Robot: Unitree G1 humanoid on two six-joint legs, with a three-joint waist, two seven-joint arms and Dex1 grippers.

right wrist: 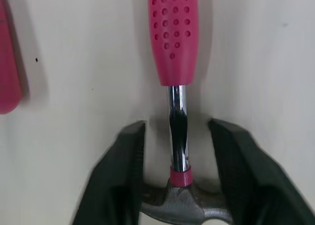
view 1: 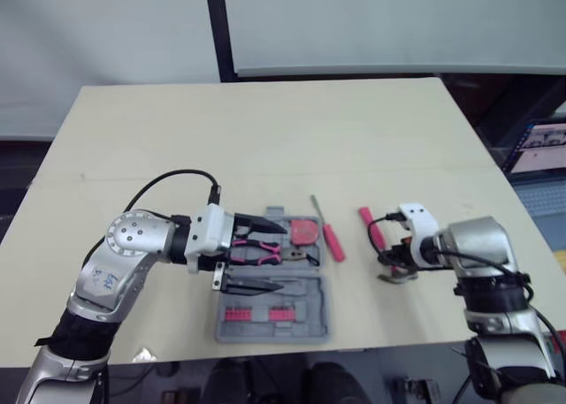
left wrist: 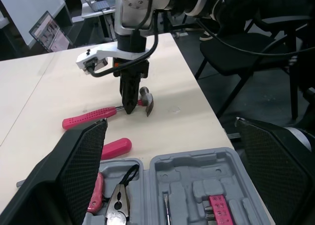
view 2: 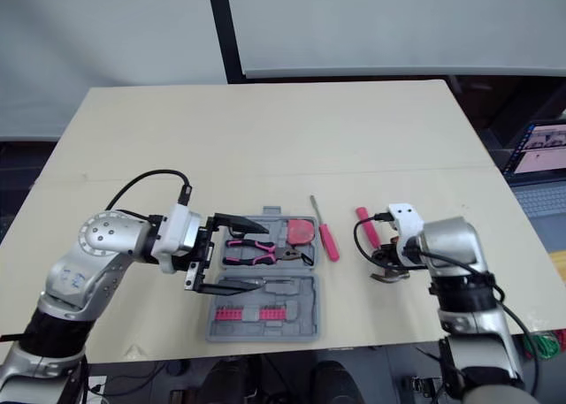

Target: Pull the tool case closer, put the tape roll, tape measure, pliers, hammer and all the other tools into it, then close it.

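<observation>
Right claw has its fingers apart, straddling the chrome shaft of the pink-handled hammer (close to the head) on the beige wooden table, right of the open grey plastic tool case. We see the left claw spread wide over that case.

This looks like an office or lab workroom rather than a home. A plain pale surface stands before bare grey wall panels split by a dark post. A lit computer screen glows at its right side, and a black chair stands close by.
</observation>
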